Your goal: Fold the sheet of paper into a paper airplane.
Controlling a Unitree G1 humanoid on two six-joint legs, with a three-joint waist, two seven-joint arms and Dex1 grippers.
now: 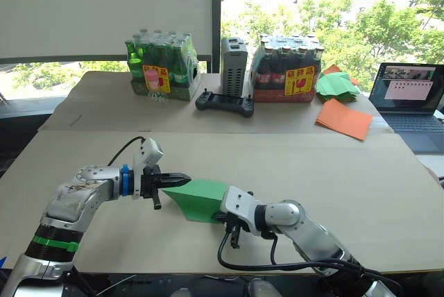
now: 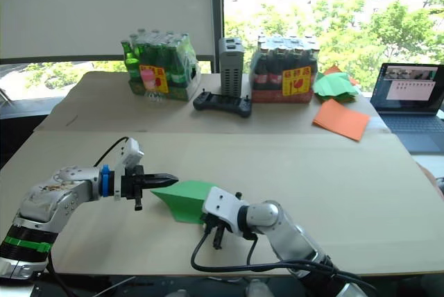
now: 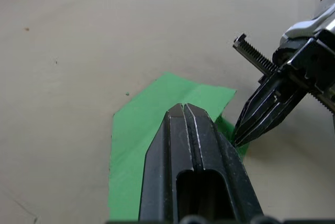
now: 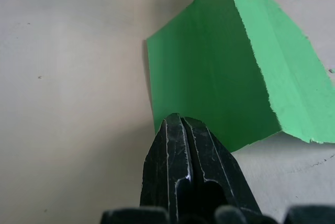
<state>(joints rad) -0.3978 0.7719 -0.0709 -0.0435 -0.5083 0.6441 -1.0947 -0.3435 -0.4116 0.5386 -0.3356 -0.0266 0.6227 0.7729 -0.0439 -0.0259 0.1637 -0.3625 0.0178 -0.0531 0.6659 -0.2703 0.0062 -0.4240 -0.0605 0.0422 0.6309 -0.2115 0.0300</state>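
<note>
A: Start close in. Where is the sheet of paper (image 1: 198, 198)?

B: On the tan counter (image 1: 361, 193), lying between the two sets of fingers. It is bright green and partly folded, with one flap raised along a crease, so it looks like a wedge. Its pointed end faces the left gripper (image 1: 175, 180), and its long axis runs from that point across to the right gripper (image 2: 216, 226).

A: What are the left fingers (image 3: 191, 145) doing?

B: They are pressed together with no gap, their tip over the pointed end of the sheet. From the wrist camera they cover part of the green, so I cannot tell whether they touch it.

A: And the right ones?

B: The right fingers (image 4: 183, 153) are together too, meeting the wide edge of the sheet. Whether any paper is pinched between them is hidden. The raised flap beside them has a rough, slightly ragged edge.

A: And beyond the fingers?

B: Well past them, a black handheld controller (image 1: 224, 102) and a grey box (image 1: 234, 66) stand between a pack of green bottles (image 1: 159, 66) and a pack of dark bottles (image 1: 288, 68). Off toward the right-gripper side lie an orange sheet (image 1: 345, 119) and a heap of green sheets (image 1: 336, 85), then a laptop (image 1: 409, 103), cut off at the frame edge
</note>
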